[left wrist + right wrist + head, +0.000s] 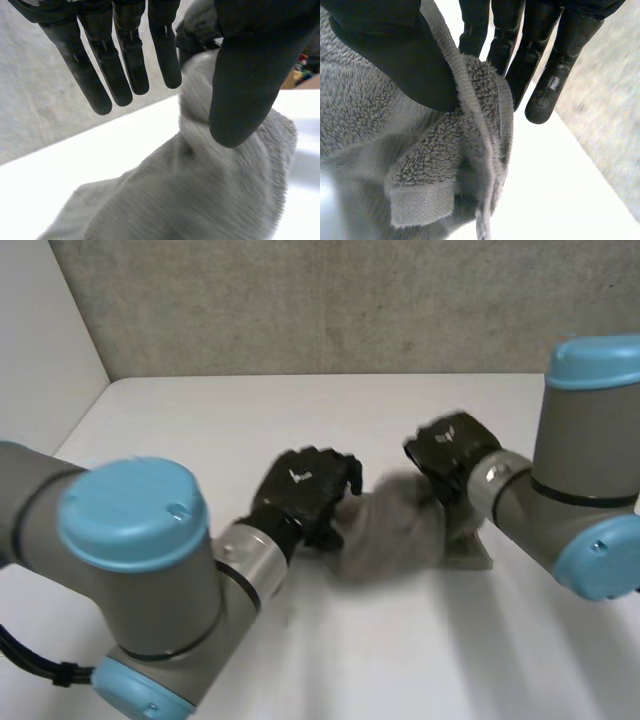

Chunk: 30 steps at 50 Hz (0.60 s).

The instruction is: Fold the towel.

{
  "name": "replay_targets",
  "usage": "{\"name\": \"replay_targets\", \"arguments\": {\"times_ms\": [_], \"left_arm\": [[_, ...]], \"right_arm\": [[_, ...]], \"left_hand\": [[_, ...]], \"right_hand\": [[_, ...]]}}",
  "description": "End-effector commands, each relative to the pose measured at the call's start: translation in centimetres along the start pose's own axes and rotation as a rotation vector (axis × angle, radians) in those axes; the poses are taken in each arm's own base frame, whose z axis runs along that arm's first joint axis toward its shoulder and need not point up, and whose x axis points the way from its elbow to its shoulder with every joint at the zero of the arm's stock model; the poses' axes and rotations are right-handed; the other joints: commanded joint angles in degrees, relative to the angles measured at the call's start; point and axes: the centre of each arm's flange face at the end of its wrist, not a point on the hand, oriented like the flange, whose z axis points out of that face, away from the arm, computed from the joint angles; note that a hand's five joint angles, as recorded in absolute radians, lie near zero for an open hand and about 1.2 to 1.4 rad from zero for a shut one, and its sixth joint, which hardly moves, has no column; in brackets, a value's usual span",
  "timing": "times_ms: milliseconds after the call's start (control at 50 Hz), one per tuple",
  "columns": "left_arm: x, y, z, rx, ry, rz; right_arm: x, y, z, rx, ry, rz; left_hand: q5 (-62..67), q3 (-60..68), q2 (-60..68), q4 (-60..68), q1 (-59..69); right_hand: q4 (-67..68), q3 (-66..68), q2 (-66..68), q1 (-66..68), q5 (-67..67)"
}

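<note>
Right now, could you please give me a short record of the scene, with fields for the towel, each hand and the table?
towel: grey, bunched up between the two hands, not yet folded
left hand: open, fingers straight, thumb by the towel
right hand: pinching the towel's hemmed edge between thumb and fingers
table: white, under the towel
</note>
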Motion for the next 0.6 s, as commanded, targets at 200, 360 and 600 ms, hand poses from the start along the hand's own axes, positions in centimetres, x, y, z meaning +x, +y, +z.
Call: {"name": "replay_targets", "arguments": {"times_ms": [200,360,600], "left_arm": [[-10.5,-3.3,3.5,0.095,-0.192,-0.013],[-13.1,-0.8,5.6,0.033,-0.032,-0.003],[-13.8,4.8,7.3,-0.092,0.066,0.167]], "right_arm": [[1.9,3.7,-2.2,-0.124,0.039,0.052],[1.5,3.2,-4.4,-0.068,0.06,0.216],[-0.7,3.9,-7.3,-0.025,0.019,0.289]], "left_hand": [[-23.0,-23.14,-23.12,-23.1,-22.98],[-12.74,-12.88,-12.86,-12.84,-12.72],[-9.37,-9.52,-9.49,-9.48,-9.35]], "right_hand": [[-44.1,-43.61,-43.0,-28.99,-41.15],[-43.76,-43.28,-42.66,-28.65,-40.81],[-44.43,-43.95,-43.34,-29.32,-41.48]]}}
